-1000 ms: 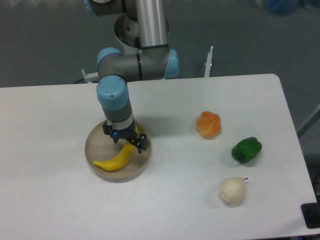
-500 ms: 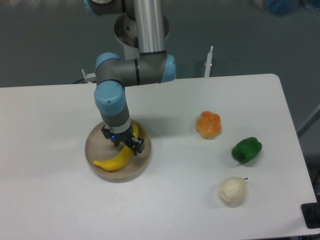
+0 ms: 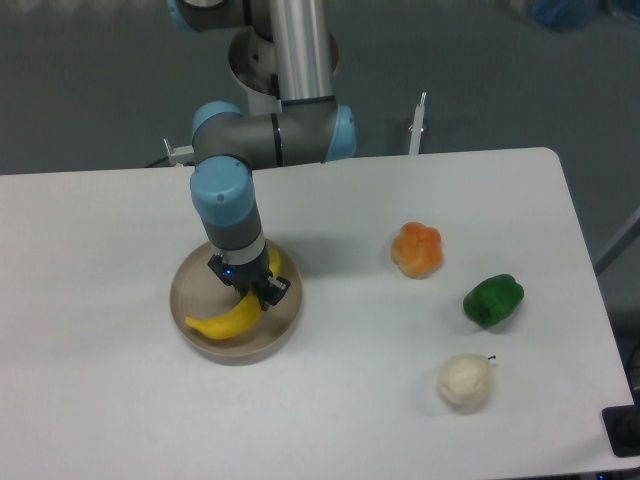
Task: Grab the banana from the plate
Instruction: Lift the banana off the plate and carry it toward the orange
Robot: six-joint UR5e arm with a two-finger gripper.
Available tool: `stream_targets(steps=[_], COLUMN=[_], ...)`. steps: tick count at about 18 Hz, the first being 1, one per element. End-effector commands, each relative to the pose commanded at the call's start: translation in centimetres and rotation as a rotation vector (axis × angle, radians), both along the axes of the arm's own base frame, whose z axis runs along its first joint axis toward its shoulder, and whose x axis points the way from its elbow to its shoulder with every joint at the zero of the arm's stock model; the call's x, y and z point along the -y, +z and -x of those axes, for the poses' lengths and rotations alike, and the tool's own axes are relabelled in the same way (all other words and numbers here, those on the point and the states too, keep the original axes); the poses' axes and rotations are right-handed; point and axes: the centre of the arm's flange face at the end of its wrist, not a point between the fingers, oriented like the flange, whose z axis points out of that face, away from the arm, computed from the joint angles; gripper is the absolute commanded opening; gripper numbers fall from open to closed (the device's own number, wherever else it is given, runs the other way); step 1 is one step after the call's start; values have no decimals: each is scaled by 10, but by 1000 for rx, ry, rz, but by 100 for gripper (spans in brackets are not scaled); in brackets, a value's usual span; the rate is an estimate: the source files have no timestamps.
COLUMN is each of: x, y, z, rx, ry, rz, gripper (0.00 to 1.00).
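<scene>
A smooth, bright yellow, curved plastic-looking banana (image 3: 228, 317) lies on a round, shallow, matte beige-tan plate (image 3: 283, 331) that sits on the left half of a white, matte rectangular table (image 3: 330, 420). The banana runs diagonally across the plate, its lower tip toward the plate's near-left edge and its upper end hidden beneath the tool. The black two-finger gripper (image 3: 249, 283) of the grey-and-light-blue robot arm (image 3: 228, 205) points straight down over the plate, and its fingers stand on either side of the banana's upper half, drawn in close against the yellow skin, so it appears clenched on the fruit. Whether the banana rests on the plate or is raised just off it cannot be told from this angle. To the right, well apart from the plate, sits a lumpy orange fruit (image 3: 417, 248). Nearer the table's right edge lies a glossy green bell pepper (image 3: 493, 300), and below it, toward the front edge, a pale cream round fruit with a short dark stem (image 3: 465, 380). These three lie apart from one another on the bare tabletop. Behind the table's far edge a thin white upright rod (image 3: 417, 126) stands against the dark grey background.
</scene>
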Motion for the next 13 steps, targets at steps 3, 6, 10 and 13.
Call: stream_targets(steps=[3,6,10,13], x=[19,38,48,40], y=[37,51,71,78], z=[77,133,183,204], rx=[-62,-100,-146,-168], ry=[-46,-79,-98,-115], rz=[-27,-24,-35,-45], gripper=[36,36,36,36])
